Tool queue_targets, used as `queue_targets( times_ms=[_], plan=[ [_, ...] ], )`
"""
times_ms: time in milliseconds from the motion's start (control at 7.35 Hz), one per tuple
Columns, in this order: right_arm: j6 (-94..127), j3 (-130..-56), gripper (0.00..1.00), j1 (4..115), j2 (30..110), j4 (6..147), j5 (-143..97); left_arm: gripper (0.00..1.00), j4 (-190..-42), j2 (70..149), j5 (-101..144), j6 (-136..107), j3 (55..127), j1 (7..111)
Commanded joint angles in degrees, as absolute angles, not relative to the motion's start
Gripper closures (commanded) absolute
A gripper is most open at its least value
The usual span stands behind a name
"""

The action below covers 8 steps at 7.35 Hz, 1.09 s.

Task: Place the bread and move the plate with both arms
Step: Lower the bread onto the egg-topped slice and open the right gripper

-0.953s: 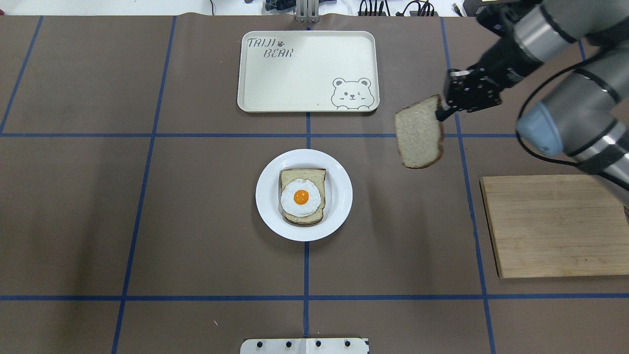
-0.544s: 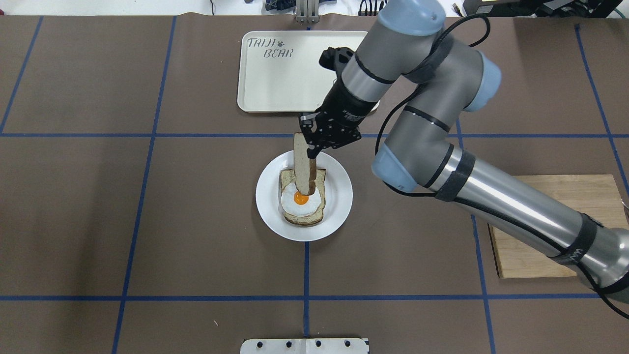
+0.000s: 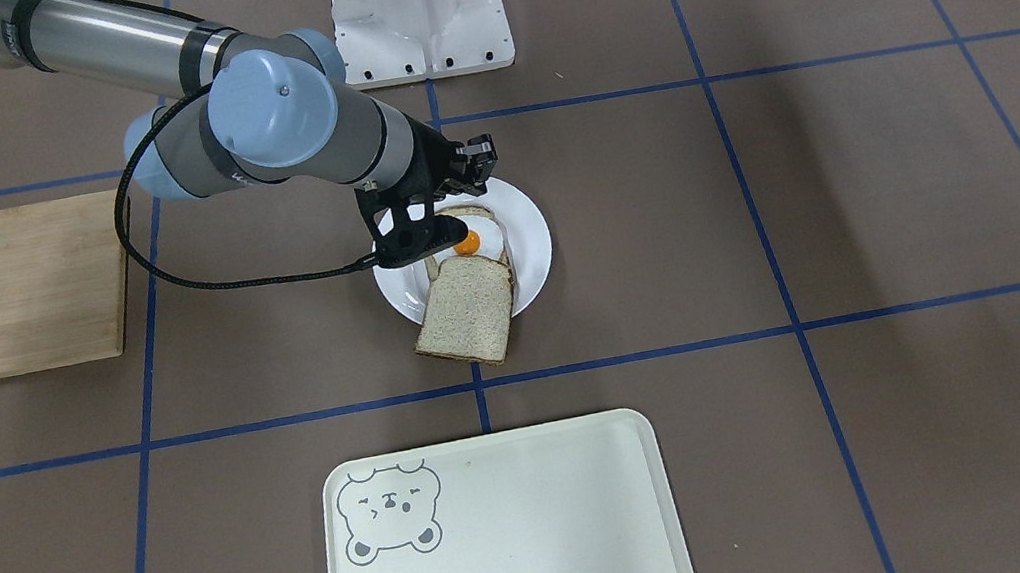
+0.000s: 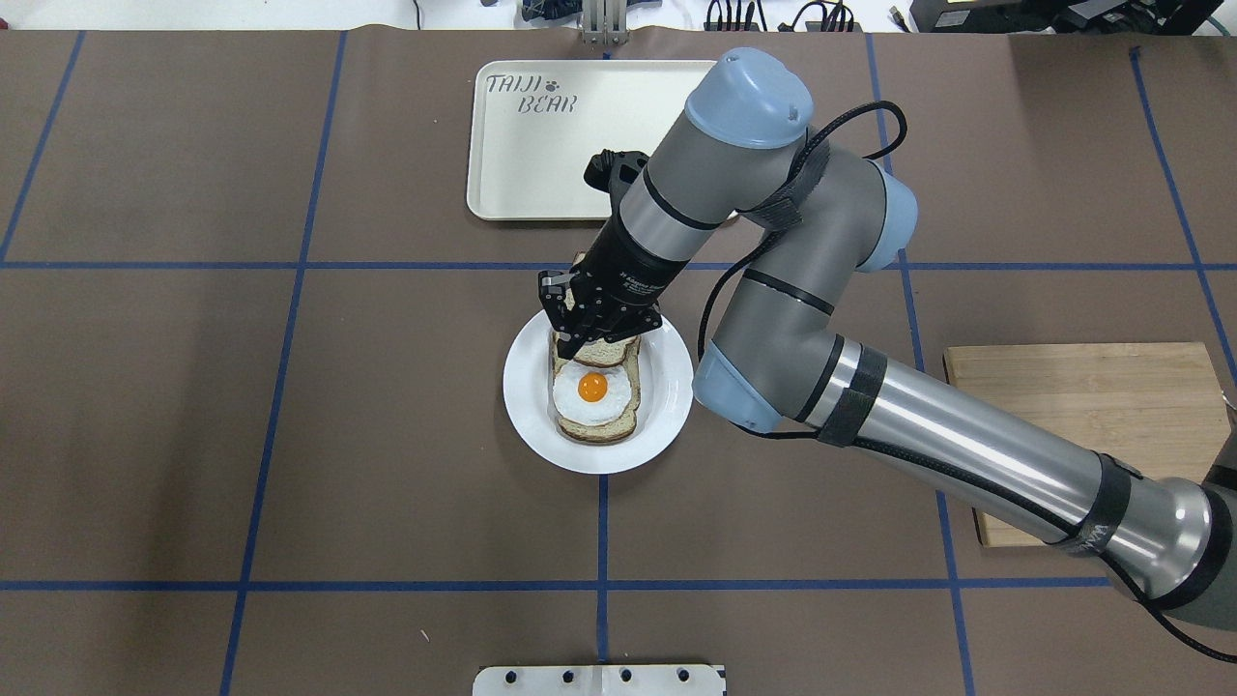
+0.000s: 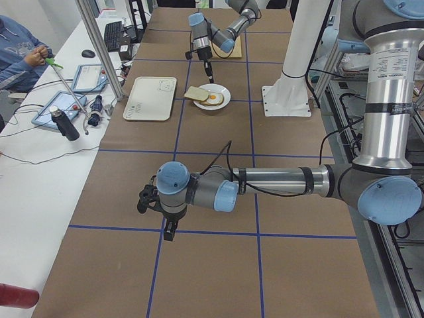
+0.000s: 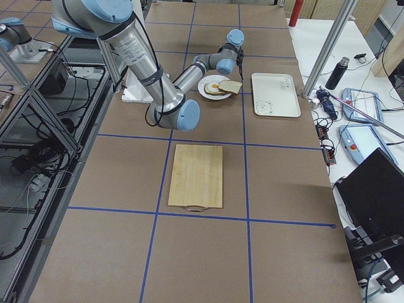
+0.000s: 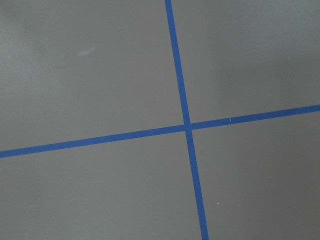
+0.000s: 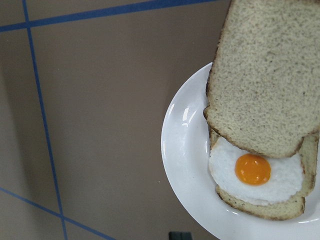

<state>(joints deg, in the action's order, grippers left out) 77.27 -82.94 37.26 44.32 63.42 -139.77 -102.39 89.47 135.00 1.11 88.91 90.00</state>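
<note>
Left hand [image 5: 169, 232], visible to you only in the side view, hangs over the surface [image 5: 212, 271]; you cannot tell whether it is open. Centre: plate [image 4: 669, 406] bearing the egg-topped slice [image 4: 591, 391]; the bread [image 3: 465, 311] leans on that slice, overhanging the rim toward the tray [image 4: 541, 155]. Right hand [image 4: 572, 343] hovers above it, holding nothing; it is closed.

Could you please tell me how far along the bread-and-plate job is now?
Done: the bread is picked up and brought over the plate. In hand: nothing; the bread lies tilted, one end over the egg-topped slice, the other past the plate's rim; not yet flat. Left: lay it flat, then move the plate jointly; the left gripper hangs far away.
</note>
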Motion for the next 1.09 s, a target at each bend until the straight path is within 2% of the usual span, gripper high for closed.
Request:
queue_targets(
  times_ms=[0, 408, 544, 680, 817, 953],
  plan=[
    [77.7, -83.3, 1.00, 37.6, 45.0, 63.1, -139.6, 0.01, -102.4, 89.5, 135.0, 1.1, 89.0, 90.0],
    [77.9, -83.5, 1.00, 43.7, 45.4, 63.6, -140.0, 0.02, -102.4, 90.3, 135.2, -4.4, 91.3, 89.7],
    [77.9, -86.5, 0.87, 44.8, 48.6, 63.7, -139.6, 0.02, -102.4, 90.4, 137.0, -6.9, 93.1, 89.6],
    [77.8, -87.8, 0.60, 47.8, 51.3, 63.7, -140.2, 0.02, -102.3, 90.4, 139.1, -7.2, 93.8, 89.6],
    [77.9, -90.0, 0.47, 51.6, 54.6, 64.0, -140.3, 0.02, -102.1, 90.3, 139.7, -7.3, 94.9, 89.6],
    [77.2, -92.7, 0.42, 55.7, 59.3, 64.2, -140.5, 0.02, -102.0, 90.2, 139.7, -7.9, 96.3, 89.6]
  ],
)
